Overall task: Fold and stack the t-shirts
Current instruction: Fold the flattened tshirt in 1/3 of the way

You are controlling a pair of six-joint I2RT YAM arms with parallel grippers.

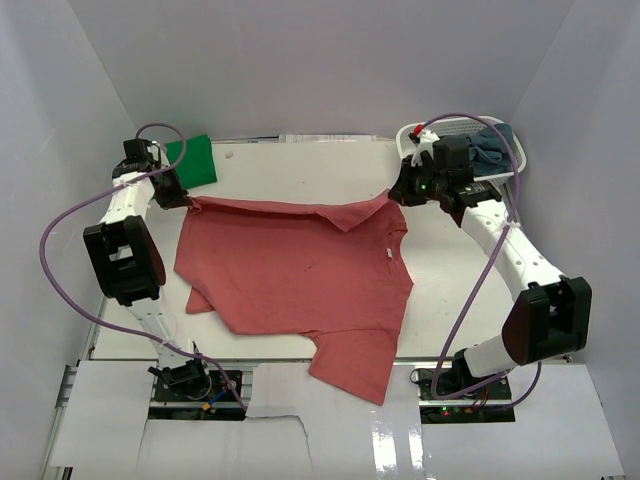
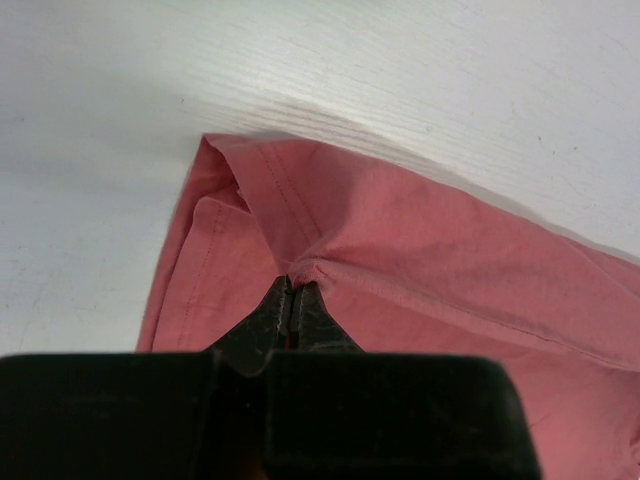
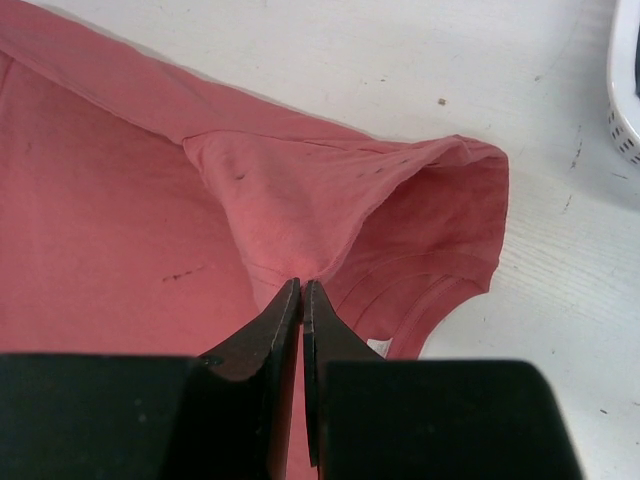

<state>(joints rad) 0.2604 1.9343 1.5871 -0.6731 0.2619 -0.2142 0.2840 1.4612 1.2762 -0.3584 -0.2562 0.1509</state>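
Observation:
A salmon-red t-shirt (image 1: pixel 300 275) lies spread over the middle of the table, one sleeve hanging over the near edge. My left gripper (image 1: pixel 188 200) is shut on its far left corner, pinching a fold of cloth (image 2: pixel 292 277). At the far right corner my right gripper (image 1: pixel 393 195) is shut on the shirt near the collar (image 3: pixel 302 283). The shirt's far edge is pulled taut between the two. A bright green t-shirt (image 1: pixel 195 160) lies folded at the back left. A grey-blue t-shirt (image 1: pixel 493 143) sits bunched in the basket.
A white lattice basket (image 1: pixel 455 128) stands at the back right, behind the right arm; its rim (image 3: pixel 624 90) shows in the right wrist view. White walls close in the table on three sides. Both arm bases sit at the near edge.

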